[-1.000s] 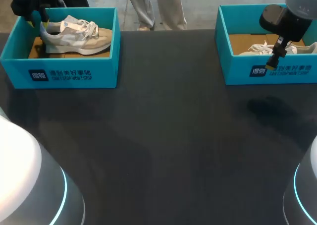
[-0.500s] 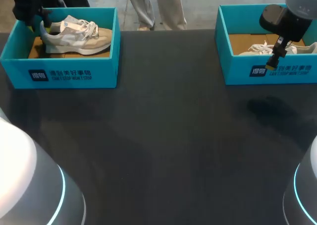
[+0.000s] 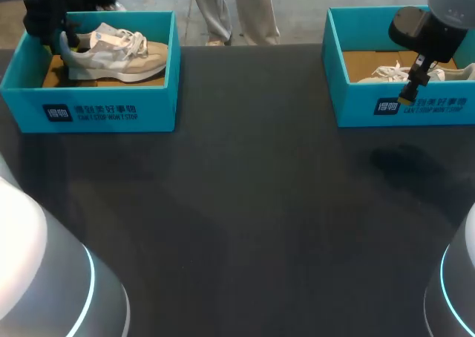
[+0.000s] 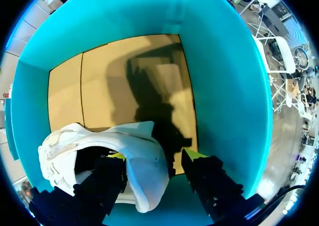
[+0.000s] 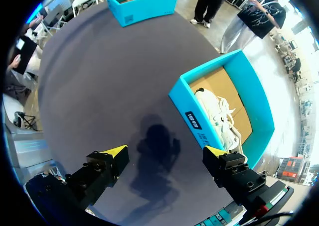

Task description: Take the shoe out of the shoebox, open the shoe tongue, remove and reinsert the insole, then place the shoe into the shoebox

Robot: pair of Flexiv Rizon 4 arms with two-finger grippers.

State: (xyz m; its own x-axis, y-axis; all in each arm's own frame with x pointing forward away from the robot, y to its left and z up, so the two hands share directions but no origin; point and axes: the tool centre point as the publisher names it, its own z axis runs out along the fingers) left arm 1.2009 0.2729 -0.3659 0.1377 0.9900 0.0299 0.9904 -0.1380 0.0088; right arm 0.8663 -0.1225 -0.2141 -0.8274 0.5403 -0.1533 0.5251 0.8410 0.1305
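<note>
The left gripper is standing spread over the heel of the white-and-beige lace-up sneaker. One yellow-tipped finger is dipping inside the collar and the other is hanging just outside the heel with a sliver of gap showing, so it is not clamping anything yet. The sneaker is lying on its sole on the tan cardboard floor of the open turquoise cardboard shoebox at the table's far left, heel close to the box's end wall. Straddling the heel cup is likely setting up a pinch, since that is the stiffest part to lift by and the toe can trail out over the low wall. The right gripper is hovering wide apart and empty above the dark grey table, just in front of a second turquoise shoebox holding another pale sneaker. It is probably waiting there so that it is not crowding the left arm's lift.
</note>
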